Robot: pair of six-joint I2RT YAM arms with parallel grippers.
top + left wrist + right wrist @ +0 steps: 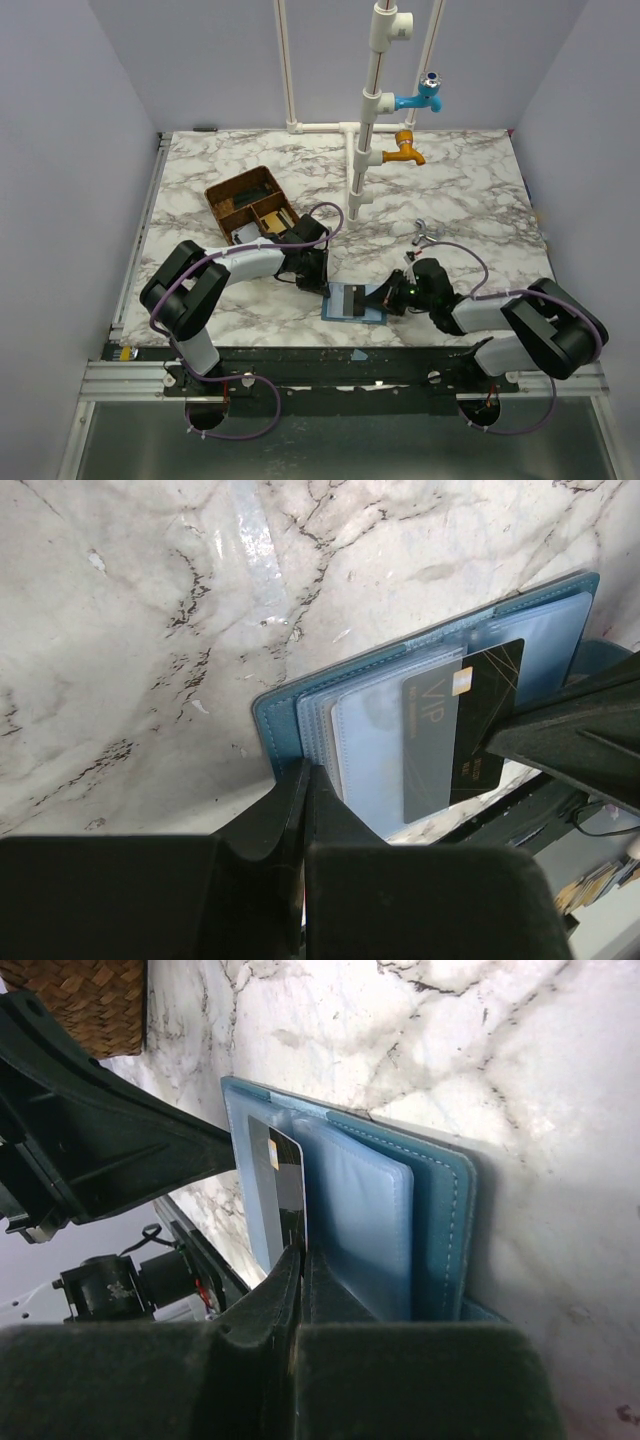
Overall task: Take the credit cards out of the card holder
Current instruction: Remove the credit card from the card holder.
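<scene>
Now, at the far left the brown tray [232,195] stands well clear of my work. My left tool [305,780] is fully closed, its tips meeting at the edge of the card holder [275,715]. I cannot tell whether it pinches that edge or only presses on it. The blue holder lies open and flat on the marble tabletop [470,190] between my two arms, near the front edge, its clear sleeves fanned. A dark credit card [445,735] marked VIP sticks partway out of a sleeve. My right tool [300,1260] is clamped tight on that card's outer end.
</scene>
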